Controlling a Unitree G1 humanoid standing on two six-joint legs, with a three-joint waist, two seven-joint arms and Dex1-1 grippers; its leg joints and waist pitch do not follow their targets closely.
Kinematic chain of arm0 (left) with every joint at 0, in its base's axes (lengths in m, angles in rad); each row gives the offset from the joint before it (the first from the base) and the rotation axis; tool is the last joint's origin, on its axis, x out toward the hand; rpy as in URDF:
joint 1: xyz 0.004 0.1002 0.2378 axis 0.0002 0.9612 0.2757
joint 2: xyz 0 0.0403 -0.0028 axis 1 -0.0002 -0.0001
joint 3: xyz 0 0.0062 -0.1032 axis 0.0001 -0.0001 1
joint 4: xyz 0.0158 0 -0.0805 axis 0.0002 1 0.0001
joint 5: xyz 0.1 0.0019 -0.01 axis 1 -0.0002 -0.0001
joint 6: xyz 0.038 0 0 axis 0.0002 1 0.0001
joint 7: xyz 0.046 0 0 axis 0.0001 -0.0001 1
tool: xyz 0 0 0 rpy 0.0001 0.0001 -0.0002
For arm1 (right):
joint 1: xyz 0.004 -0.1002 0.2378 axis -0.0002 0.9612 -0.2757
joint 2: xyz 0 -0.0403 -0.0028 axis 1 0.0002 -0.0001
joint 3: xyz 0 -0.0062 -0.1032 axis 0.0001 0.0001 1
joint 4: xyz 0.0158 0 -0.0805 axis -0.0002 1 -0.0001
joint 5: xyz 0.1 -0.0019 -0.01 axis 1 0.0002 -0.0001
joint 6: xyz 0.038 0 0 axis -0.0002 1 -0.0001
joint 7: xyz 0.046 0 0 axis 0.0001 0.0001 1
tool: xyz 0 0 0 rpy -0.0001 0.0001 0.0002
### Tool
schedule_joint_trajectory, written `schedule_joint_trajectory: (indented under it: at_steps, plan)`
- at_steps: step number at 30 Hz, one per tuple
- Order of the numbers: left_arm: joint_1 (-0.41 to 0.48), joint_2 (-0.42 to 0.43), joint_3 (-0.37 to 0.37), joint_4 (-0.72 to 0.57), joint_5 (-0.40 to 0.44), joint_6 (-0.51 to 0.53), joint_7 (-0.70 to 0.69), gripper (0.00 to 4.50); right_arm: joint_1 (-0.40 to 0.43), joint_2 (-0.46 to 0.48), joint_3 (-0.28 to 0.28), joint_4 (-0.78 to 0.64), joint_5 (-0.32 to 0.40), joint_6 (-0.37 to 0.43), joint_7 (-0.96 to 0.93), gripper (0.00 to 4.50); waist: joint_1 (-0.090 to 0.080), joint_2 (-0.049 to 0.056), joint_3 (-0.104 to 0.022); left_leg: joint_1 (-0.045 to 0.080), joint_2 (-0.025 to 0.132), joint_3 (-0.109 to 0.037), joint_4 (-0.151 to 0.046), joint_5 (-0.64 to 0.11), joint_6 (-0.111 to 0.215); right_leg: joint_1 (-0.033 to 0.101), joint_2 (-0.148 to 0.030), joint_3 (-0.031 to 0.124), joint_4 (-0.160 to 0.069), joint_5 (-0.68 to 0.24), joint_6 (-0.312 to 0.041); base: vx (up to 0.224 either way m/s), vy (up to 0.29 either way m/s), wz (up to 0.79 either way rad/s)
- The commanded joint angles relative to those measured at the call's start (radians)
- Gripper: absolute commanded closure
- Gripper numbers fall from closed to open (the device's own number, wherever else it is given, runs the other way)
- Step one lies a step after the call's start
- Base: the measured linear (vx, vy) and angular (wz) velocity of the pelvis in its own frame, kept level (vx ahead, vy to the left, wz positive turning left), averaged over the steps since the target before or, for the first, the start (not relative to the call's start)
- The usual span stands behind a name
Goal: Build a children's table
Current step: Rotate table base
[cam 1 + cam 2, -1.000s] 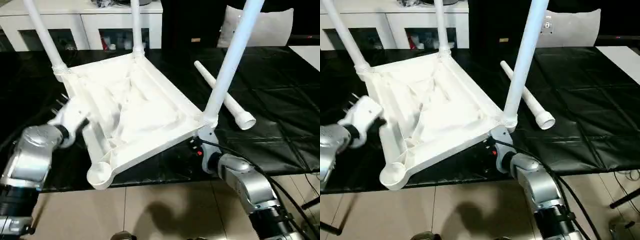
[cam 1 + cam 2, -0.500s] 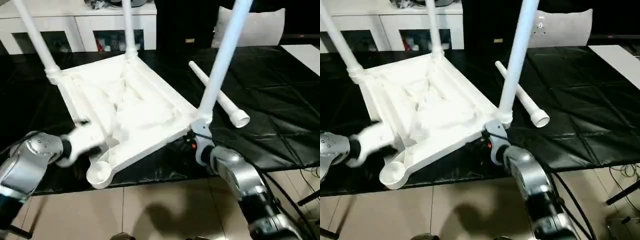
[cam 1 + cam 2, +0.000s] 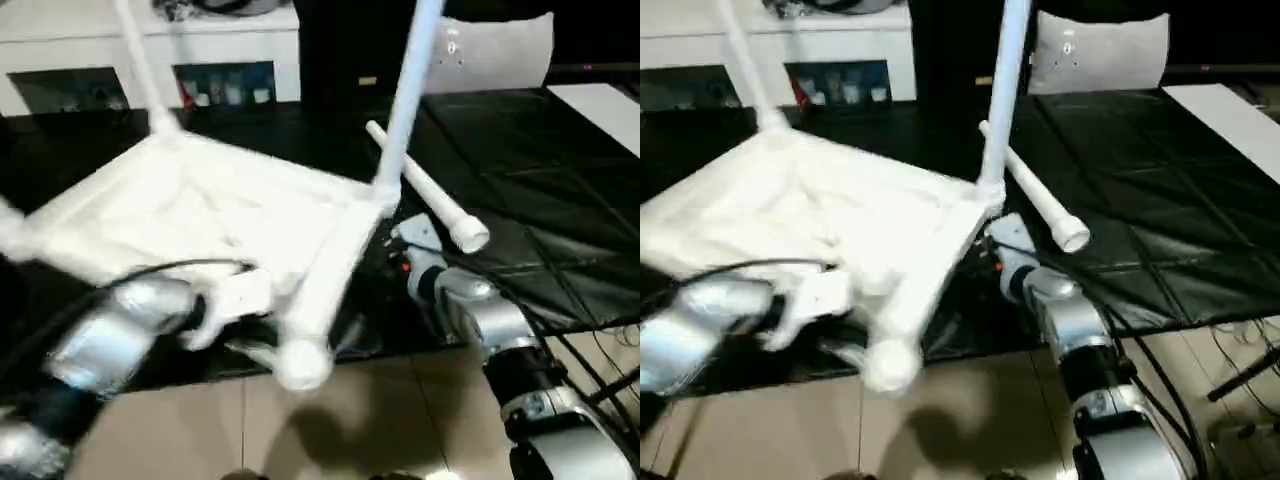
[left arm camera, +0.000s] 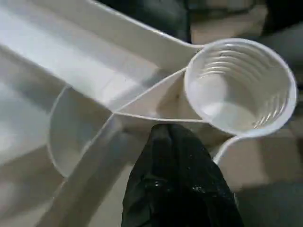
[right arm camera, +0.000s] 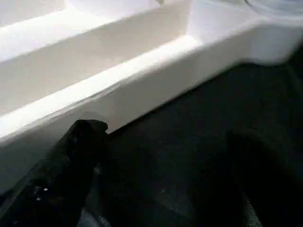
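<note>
Children's table [image 3: 215, 215] upside down on the black work surface [image 3: 520, 170], tilted, legs upward.

Left gripper [image 4: 177, 156] is clamped on a rib beside the table's empty corner socket [image 4: 239, 85]. Right gripper [image 5: 165, 156] has fingers [image 5: 78, 142] apart, just beside the table's rim. A loose leg [image 3: 420, 190] lies on the surface right of the table.

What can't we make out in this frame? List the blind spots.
- Left pincer: in the left wrist view one black finger lies over the table top's rib by the empty corner socket; the second finger is hidden, so its grip is unclear.
- Table top: smeared by motion in the eye views; ribs unreadable.
- Fitted leg: upper end cut off by the frame edge.
- Loose leg: a stretch near the far end hidden behind the fitted leg.
</note>
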Motion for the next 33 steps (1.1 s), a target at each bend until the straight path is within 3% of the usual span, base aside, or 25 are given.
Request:
schedule_joint_trajectory:
  at_steps: [1,3,5,6,7,10,11,12,14,15,18,22,23,24,26,27,28,29,31,32,33]
  plan:
    - [-0.037,-0.029,-0.018,0.032,0.018,-0.040,0.055,4.47,-0.031,0.026,-0.001,0.003,0.039,-0.026,0.023,0.00,0.006,0.015,-0.070,0.014,0.023,-0.007,-0.066,-0.287,-0.027,0.053,-0.046,0.039,-0.059,-0.191,-0.227,0.000,0.000,0.00]
    - [-0.077,-0.092,-0.008,0.117,0.051,-0.065,0.166,4.47,-0.034,0.024,-0.001,0.013,0.030,-0.042,0.019,0.00,0.004,0.017,-0.067,0.014,0.022,-0.009,-0.067,-0.314,-0.031,0.052,-0.045,0.037,-0.064,-0.236,-0.212,0.000,0.000,0.00]
    - [-0.129,-0.163,0.013,0.225,0.091,-0.086,0.318,4.47,-0.035,0.023,-0.008,0.018,0.018,-0.085,-0.001,0.00,0.003,0.013,-0.066,0.015,0.021,-0.007,-0.065,-0.327,-0.029,0.050,-0.043,0.037,-0.068,-0.258,-0.201,0.000,0.000,0.00]
    - [-0.133,-0.168,0.015,0.234,0.094,-0.087,0.330,4.47,-0.035,0.024,-0.009,0.019,0.017,-0.089,-0.003,0.00,0.006,0.011,-0.069,0.016,0.021,-0.008,-0.064,-0.324,-0.028,0.053,-0.046,0.037,-0.071,-0.274,-0.191,0.000,0.000,0.00]
    - [-0.160,-0.205,0.037,0.294,0.102,-0.087,0.423,4.47,-0.034,0.021,-0.015,0.009,0.014,-0.107,-0.011,0.00,0.006,0.012,-0.068,0.010,0.020,-0.009,-0.065,-0.309,-0.023,0.054,-0.045,0.036,-0.070,-0.272,-0.189,0.000,0.000,0.00]
    - [-0.199,-0.266,0.078,0.403,0.114,-0.116,0.571,4.47,-0.034,0.016,-0.041,-0.009,0.015,-0.135,-0.037,0.00,0.008,0.011,-0.071,0.009,0.021,-0.011,-0.062,-0.298,-0.017,0.055,-0.046,0.034,-0.070,-0.256,-0.191,0.000,0.000,0.00]
    - [-0.203,-0.288,0.098,0.429,0.107,-0.133,0.611,4.47,-0.030,0.015,-0.058,-0.024,0.021,-0.136,-0.055,0.00,0.010,0.009,-0.073,0.008,0.020,-0.010,-0.060,-0.281,-0.009,0.057,-0.045,0.033,-0.069,-0.236,-0.192,0.000,0.000,0.00]
    - [-0.205,-0.309,0.116,0.450,0.099,-0.154,0.644,4.47,-0.024,0.012,-0.072,-0.043,0.027,-0.144,-0.069,0.00,0.009,-0.001,-0.074,0.006,0.019,-0.008,-0.059,-0.264,0.001,0.058,-0.043,0.033,-0.070,-0.217,-0.196,0.000,0.000,0.00]
    - [-0.190,-0.342,0.152,0.447,0.067,-0.202,0.669,4.47,-0.005,0.004,-0.092,-0.084,0.027,-0.158,-0.104,0.00,0.013,0.003,-0.076,0.005,0.020,-0.009,-0.057,-0.236,0.008,0.059,-0.045,0.033,-0.064,-0.190,-0.201,0.000,0.000,0.00]
    - [-0.175,-0.362,0.177,0.429,0.040,-0.215,0.672,4.47,0.010,0.000,-0.100,-0.110,0.022,-0.162,-0.130,0.00,0.015,0.006,-0.077,0.005,0.022,-0.009,-0.056,-0.216,0.014,0.058,-0.045,0.033,-0.062,-0.162,-0.208,0.000,0.000,0.00]
    - [-0.080,-0.419,0.281,0.274,-0.082,-0.155,0.693,4.17,0.097,-0.002,-0.125,-0.281,0.042,-0.057,-0.147,0.00,0.025,0.002,-0.077,0.004,0.026,-0.004,-0.054,-0.185,0.043,0.062,-0.043,0.034,-0.055,-0.098,-0.234,0.000,0.000,0.00]
    - [0.045,-0.437,0.336,0.094,-0.117,-0.128,0.764,4.04,0.211,0.004,-0.131,-0.476,0.070,0.005,-0.140,0.00,0.027,0.000,-0.075,0.003,0.030,-0.004,-0.056,-0.202,0.061,0.057,-0.043,0.033,-0.061,-0.141,-0.217,0.000,0.000,0.00]
    - [0.094,-0.450,0.359,0.022,-0.119,-0.115,0.808,3.82,0.259,0.017,-0.141,-0.559,0.093,0.040,-0.149,0.00,0.027,-0.002,-0.069,0.005,0.033,-0.003,-0.061,-0.244,0.051,0.053,-0.043,0.033,-0.072,-0.226,-0.186,0.000,0.000,0.00]
    - [0.123,-0.462,0.375,-0.019,-0.125,-0.105,0.836,3.70,0.288,0.031,-0.152,-0.611,0.111,0.069,-0.166,0.00,0.023,-0.004,-0.065,0.004,0.032,-0.003,-0.064,-0.255,0.047,0.051,-0.040,0.034,-0.075,-0.251,-0.176,0.000,0.000,0.00]
    - [0.163,-0.475,0.394,-0.074,-0.106,-0.096,0.889,3.65,0.335,0.045,-0.156,-0.684,0.116,0.093,-0.197,0.00,0.021,-0.003,-0.059,0.007,0.032,-0.007,-0.070,-0.312,0.026,0.043,-0.038,0.033,-0.088,-0.371,-0.123,0.000,0.000,0.00]
    - [0.189,-0.478,0.397,-0.107,-0.100,-0.098,0.896,3.65,0.365,0.044,-0.144,-0.727,0.113,0.115,-0.208,0.00,0.019,-0.009,-0.054,0.009,0.030,-0.006,-0.073,-0.344,0.015,0.035,-0.036,0.033,-0.097,-0.426,-0.095,0.000,0.000,0.00]
    - [0.196,-0.479,0.397,-0.115,-0.099,-0.098,0.897,3.52,0.372,0.044,-0.141,-0.738,0.111,0.120,-0.210,0.00,0.019,-0.007,-0.050,0.010,0.028,-0.008,-0.075,-0.371,0.005,0.032,-0.038,0.033,-0.103,-0.484,-0.067,0.000,0.000,0.00]
    - [0.216,-0.480,0.398,-0.141,-0.095,-0.097,0.902,3.25,0.394,0.044,-0.134,-0.769,0.107,0.137,-0.217,0.00,0.019,-0.005,-0.050,0.011,0.027,-0.010,-0.076,-0.377,0.001,0.031,-0.037,0.033,-0.105,-0.499,-0.053,0.000,0.000,0.00]
    - [0.263,-0.478,0.390,-0.193,-0.085,-0.091,0.915,3.24,0.438,0.032,-0.102,-0.830,0.084,0.159,-0.214,0.00,0.017,-0.007,-0.045,0.009,0.025,-0.012,-0.078,-0.400,-0.008,0.027,-0.037,0.033,-0.112,-0.538,-0.023,0.000,0.000,0.00]
    - [0.295,-0.474,0.386,-0.220,-0.067,-0.077,0.941,3.24,0.464,0.019,-0.072,-0.862,0.047,0.133,-0.209,0.00,0.017,-0.009,-0.047,0.007,0.028,-0.016,-0.080,-0.401,-0.015,0.028,-0.037,0.033,-0.111,-0.531,-0.008,0.000,0.000,0.00]
    - [0.301,-0.473,0.387,-0.226,-0.065,-0.075,0.945,3.01,0.472,0.017,-0.067,-0.877,0.056,0.132,-0.197,0.00,0.015,-0.008,-0.046,0.005,0.026,-0.015,-0.080,-0.402,-0.015,0.026,-0.037,0.034,-0.112,-0.531,0.002,0.000,0.000,0.00]
